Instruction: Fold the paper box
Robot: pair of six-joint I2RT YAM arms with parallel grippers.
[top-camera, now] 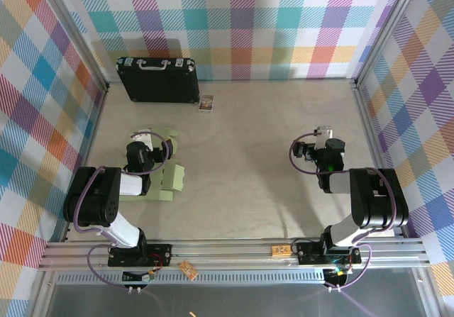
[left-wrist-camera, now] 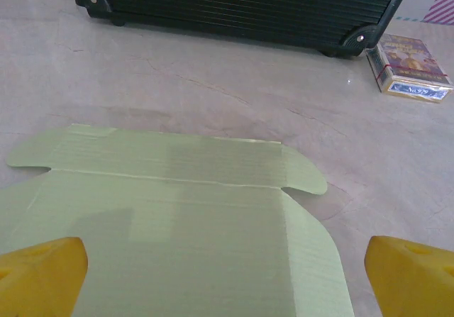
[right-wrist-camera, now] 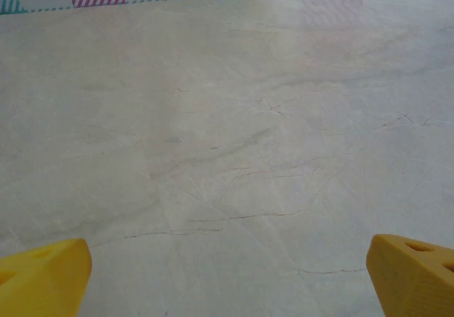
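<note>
Items counted: one paper box (left-wrist-camera: 177, 218), one black briefcase (top-camera: 157, 81), one small card pack (left-wrist-camera: 409, 67). Grippers: two, namely the left gripper (left-wrist-camera: 227, 278) and the right gripper (right-wrist-camera: 228, 278).

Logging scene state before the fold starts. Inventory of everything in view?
pale green flat card box cutout: 1, pale green, left side of table, lying unfolded
black ribbed case with silver handle: 1, black, far left by the back wall
small picture card pack: 1, tan and blue, just right of the case
marbled beige table: 1, beige, beneath everything
plaid walls: 3, multicoloured, back and both sides
left gripper: 1, yellow fingers, open, over the cutout
right gripper: 1, yellow fingers, open, over bare table on the right
</note>
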